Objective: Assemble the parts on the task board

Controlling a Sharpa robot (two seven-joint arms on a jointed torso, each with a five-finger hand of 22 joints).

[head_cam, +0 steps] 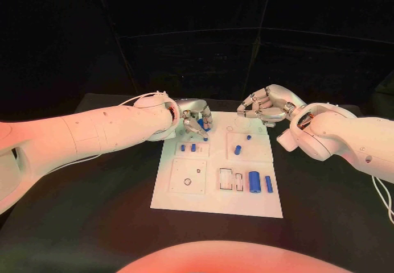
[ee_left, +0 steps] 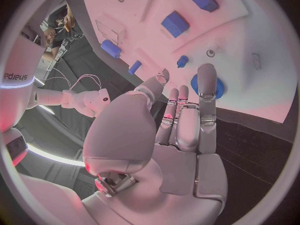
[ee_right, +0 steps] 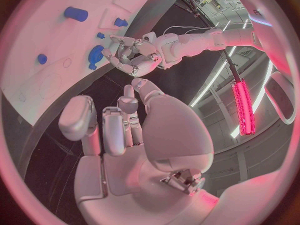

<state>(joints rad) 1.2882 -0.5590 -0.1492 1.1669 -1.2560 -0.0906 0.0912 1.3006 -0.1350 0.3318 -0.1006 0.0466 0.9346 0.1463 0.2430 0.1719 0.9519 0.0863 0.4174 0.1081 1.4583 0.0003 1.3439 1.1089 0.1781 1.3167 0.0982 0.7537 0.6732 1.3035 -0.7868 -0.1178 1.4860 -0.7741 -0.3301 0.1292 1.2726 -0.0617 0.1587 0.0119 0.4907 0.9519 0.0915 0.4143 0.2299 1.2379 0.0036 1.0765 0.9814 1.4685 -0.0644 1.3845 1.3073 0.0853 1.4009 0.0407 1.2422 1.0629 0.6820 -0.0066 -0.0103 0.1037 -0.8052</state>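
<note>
Over the board's far left corner: left hand [head_cam: 192, 116], fingers pointing down at the plate, loosely apart; nothing sits between them in the left wrist view [ee_left: 178, 130].
Left fingertips: one lies across a round blue part [ee_left: 211, 86] near the board's far edge; whether it presses on it or hovers above cannot be told.
Right hand: [head_cam: 267, 105] above the board's far right corner, fingers curled inward; in its own wrist view [ee_right: 119, 130] the bent fingers enclose nothing.
Task board: white flat rectangular plate [head_cam: 193, 196] in the middle of the black table [head_cam: 90, 227], its long sides running away from the robot.
Near right recesses: a thick blue cylinder [head_cam: 254, 182] lying flat, a thinner blue rod [head_cam: 269, 183] just beside it toward the right edge, and two pale rectangular slots [head_cam: 230, 180] on its other side.
Near left panel: square raised plate with a small round hole [head_cam: 187, 182].
Middle left pocket: two short blue pegs [head_cam: 188, 148] side by side.
Middle right panel: a slanted blue pin [head_cam: 237, 150] and a small blue stub [head_cam: 249, 137] farther back.
Surfaces: board matte white, parts smooth blue, hands silver metal.
</note>
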